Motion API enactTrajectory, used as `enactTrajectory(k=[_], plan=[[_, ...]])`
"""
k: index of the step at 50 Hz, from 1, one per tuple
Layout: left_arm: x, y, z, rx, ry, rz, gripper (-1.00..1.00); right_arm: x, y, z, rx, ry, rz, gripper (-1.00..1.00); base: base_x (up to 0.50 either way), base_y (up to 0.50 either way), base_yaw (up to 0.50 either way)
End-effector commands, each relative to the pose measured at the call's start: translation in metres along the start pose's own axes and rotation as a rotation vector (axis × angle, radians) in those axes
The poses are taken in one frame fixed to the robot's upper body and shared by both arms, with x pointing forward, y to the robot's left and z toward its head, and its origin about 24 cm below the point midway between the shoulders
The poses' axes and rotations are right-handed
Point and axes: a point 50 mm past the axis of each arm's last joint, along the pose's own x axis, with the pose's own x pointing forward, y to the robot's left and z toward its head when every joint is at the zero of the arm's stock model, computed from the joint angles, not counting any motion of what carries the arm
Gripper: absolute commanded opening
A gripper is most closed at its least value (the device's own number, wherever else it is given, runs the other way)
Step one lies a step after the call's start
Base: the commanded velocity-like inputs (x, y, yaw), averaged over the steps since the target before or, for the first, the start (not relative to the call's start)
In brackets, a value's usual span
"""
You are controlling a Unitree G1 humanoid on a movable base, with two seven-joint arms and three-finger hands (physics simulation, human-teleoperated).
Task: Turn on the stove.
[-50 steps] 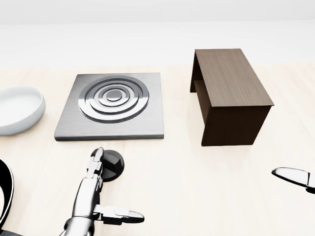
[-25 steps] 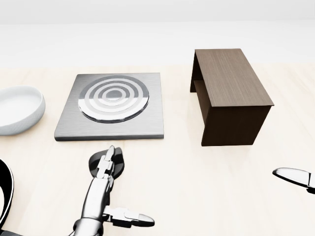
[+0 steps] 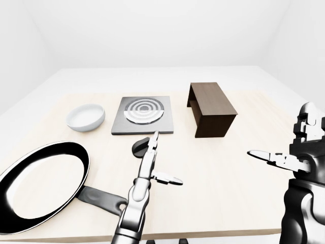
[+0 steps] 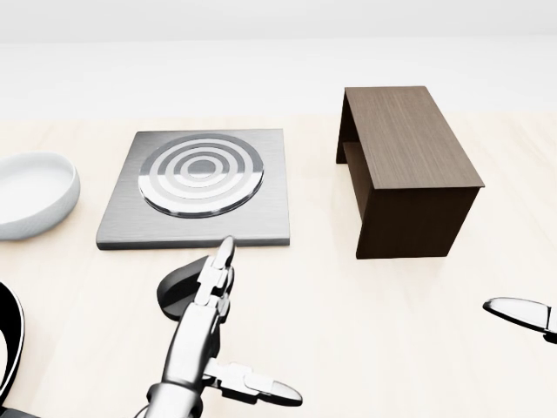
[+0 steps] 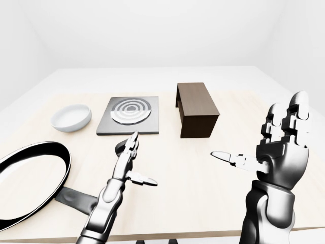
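The stove (image 4: 196, 187) is a grey square plate with concentric silver rings, at the upper left of the head view. Just below it a black round knob (image 4: 177, 292) lies on the table, its right side hidden by my left hand (image 4: 213, 313). That hand is open, its fingers straight and pointing up toward the stove's lower edge, its thumb sticking out to the right. My right hand (image 5: 269, 147) is raised and open with spread fingers, far to the right of the stove, holding nothing.
A dark brown wooden box (image 4: 405, 170) stands right of the stove. A white bowl (image 4: 30, 192) sits to the stove's left. A large black frying pan (image 3: 43, 185) lies at the lower left, its handle near my left forearm. The table's near edge runs along the bottom of the eye views.
My left hand has slid right and upward across the knob, uncovering its left part. The burner rings look lighter than one second ago. The right hand has barely moved.
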Motion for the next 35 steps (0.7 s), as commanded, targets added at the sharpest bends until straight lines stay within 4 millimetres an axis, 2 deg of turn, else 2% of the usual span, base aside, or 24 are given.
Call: enactTrajectory(k=[1, 9, 14, 19, 28, 35], plan=[[-0.015, -0.006, 0.029, -0.026, -0.066, -0.043, 1.00, 0.000, 0.000, 0.000, 0.000, 0.001, 0.000, 1.00, 0.00, 0.00, 0.00], [-0.037, -0.004, 0.067, -0.050, -0.219, -0.050, 1.00, 0.000, 0.000, 0.000, 0.001, -0.001, 0.001, 1.00, 0.00, 0.00, 0.00], [-0.043, 0.006, 0.071, -0.042, -0.239, -0.008, 1.00, 0.000, 0.001, -0.001, 0.002, 0.004, 0.002, 1.00, 0.00, 0.00, 0.00], [-0.049, 0.018, 0.090, -0.063, -0.323, 0.029, 1.00, 0.000, 0.001, 0.000, 0.002, -0.001, 0.003, 1.00, 0.00, 0.00, 0.00], [-0.058, 0.024, 0.105, -0.074, -0.395, 0.066, 1.00, -0.001, 0.001, 0.000, 0.001, 0.000, 0.003, 1.00, 0.00, 0.00, 0.00], [-0.060, 0.024, 0.107, -0.082, -0.403, 0.078, 1.00, -0.001, 0.001, 0.000, 0.001, 0.003, 0.004, 1.00, 0.00, 0.00, 0.00]])
